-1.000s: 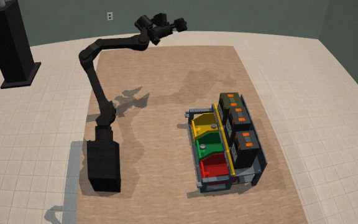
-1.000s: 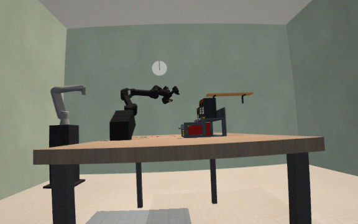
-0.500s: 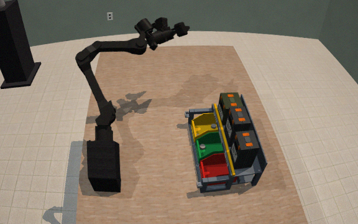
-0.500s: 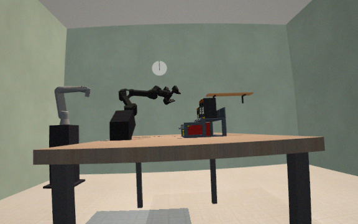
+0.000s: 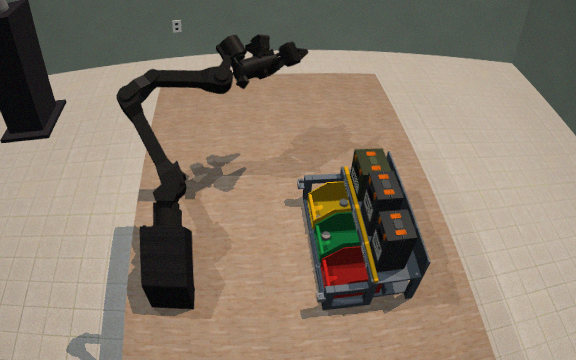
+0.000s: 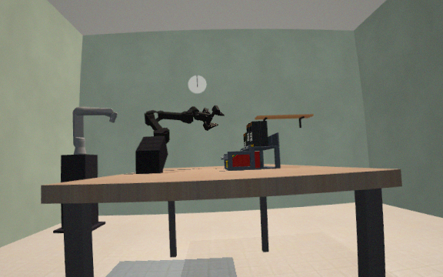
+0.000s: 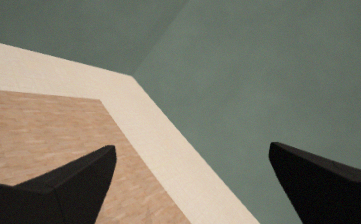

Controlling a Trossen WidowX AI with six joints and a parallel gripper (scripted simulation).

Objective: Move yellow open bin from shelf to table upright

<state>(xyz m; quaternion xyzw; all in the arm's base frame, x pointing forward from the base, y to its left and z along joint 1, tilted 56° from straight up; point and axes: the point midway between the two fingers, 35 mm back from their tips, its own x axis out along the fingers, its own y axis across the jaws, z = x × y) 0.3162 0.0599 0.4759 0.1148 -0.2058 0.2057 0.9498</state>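
Nothing of the task looks done yet. Black parallel-jaw gripper [image 5: 295, 52] hangs high over the table's far end, fingers spread wide, empty. Yellow open plastic bin [image 5: 329, 200] sits upright at the far end of the grey metal shelf's [image 5: 321, 178] low front row, beside the green bin [image 5: 335, 235]; its mouth seems to face the arm, long axis running front-to-back. Reach, lift and placement remain.
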